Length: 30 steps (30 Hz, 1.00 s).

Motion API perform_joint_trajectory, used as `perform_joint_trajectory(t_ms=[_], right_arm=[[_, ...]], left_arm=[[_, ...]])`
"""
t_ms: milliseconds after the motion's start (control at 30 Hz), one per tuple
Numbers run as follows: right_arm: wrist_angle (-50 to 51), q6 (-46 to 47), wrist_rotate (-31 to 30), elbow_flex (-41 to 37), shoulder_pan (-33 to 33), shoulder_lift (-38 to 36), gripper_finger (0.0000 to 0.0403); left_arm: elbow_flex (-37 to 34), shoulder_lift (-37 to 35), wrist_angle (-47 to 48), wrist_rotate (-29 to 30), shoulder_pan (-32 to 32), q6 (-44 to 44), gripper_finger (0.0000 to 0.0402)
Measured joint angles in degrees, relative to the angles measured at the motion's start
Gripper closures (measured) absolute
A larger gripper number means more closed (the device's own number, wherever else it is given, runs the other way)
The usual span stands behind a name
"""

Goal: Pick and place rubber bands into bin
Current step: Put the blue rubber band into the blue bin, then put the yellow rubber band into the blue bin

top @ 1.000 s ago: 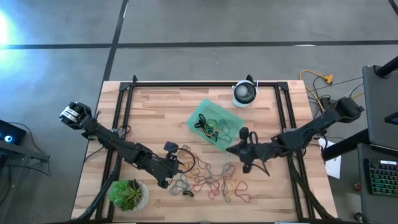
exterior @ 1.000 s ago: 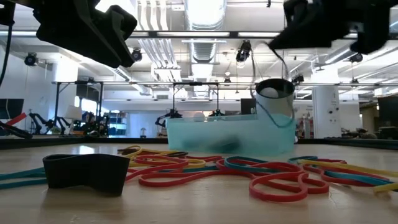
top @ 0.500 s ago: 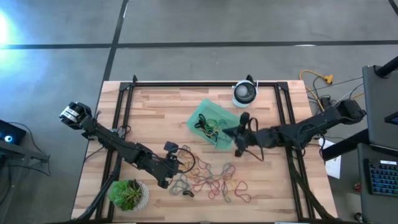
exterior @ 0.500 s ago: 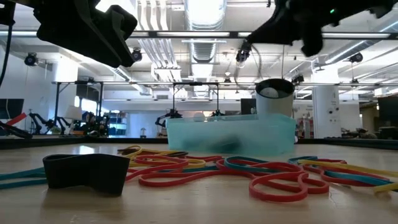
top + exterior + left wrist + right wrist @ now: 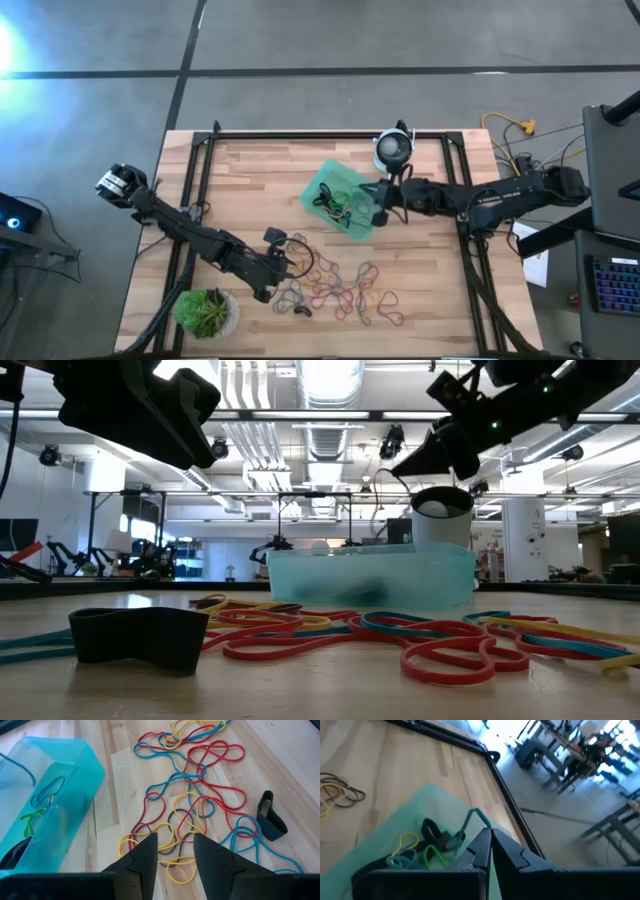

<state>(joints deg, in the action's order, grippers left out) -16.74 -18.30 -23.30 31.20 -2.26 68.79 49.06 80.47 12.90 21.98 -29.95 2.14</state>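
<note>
A: From above, the right gripper (image 5: 381, 208) hangs at the bin (image 5: 318, 190) rim; rubber bands (image 5: 340, 290) litter the table.

B: Its wrist view shows the jaws pinched on 1 teal band (image 5: 476, 815), which may snag the rim. The left gripper (image 5: 172, 851) waits, narrowly parted.

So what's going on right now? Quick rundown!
Right gripper shut on a teal rubber band over the bin. Left gripper open above the rubber bands. Nothing blocking.
</note>
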Motion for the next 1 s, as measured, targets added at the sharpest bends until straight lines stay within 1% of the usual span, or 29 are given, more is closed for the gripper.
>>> perform_joint_trajectory(t_ms=[67,167,233,467,533,600,667,800,933,1000], right_arm=[[-0.1,0.8,0.5,-0.7,-0.5,0.0,0.0394],[-0.2,1.4,4.7,-2.1,-1.2,0.0,0.0390],[-0.2,2.0,6.5,-2.8,-1.5,0.0,0.0381],[-0.2,4.2,6.9,-3.9,-1.7,0.0,0.0316],[-0.3,4.2,7.9,-3.9,-1.7,0.0,0.0296],[-0.2,3.1,10.9,-3.9,-1.7,0.0,0.0281],[-0.2,2.5,15.4,-3.9,-1.6,0.0,0.0271],[-0.1,3.4,22.9,-3.8,-1.6,0.0,0.0264],[-0.1,5.1,27.7,-3.4,-1.2,0.0,0.0264],[-0.1,5.1,28.4,-3.2,-0.5,0.0,0.0265]], left_arm=[[0.0,0.0,0.0,0.0,0.0,0.0,0.0291],[0.0,0.0,0.0,0.0,0.0,0.0,0.0291],[0.0,0.0,0.0,0.0,0.0,0.0,0.0291],[0.0,0.0,-0.3,0.0,0.0,0.0,0.0291],[0.0,0.0,-0.3,0.0,0.0,0.0,0.0291],[0.0,0.0,-0.3,0.0,0.0,0.0,0.0291],[-0.1,0.0,-0.3,0.5,0.0,0.1,0.0291],[-1.5,0.0,-0.3,4.4,0.6,0.4,0.0291],[-5.0,0.0,-0.3,5.5,1.9,0.5,0.0291],[-6.4,0.0,-0.4,5.5,2.6,0.5,0.0291]])
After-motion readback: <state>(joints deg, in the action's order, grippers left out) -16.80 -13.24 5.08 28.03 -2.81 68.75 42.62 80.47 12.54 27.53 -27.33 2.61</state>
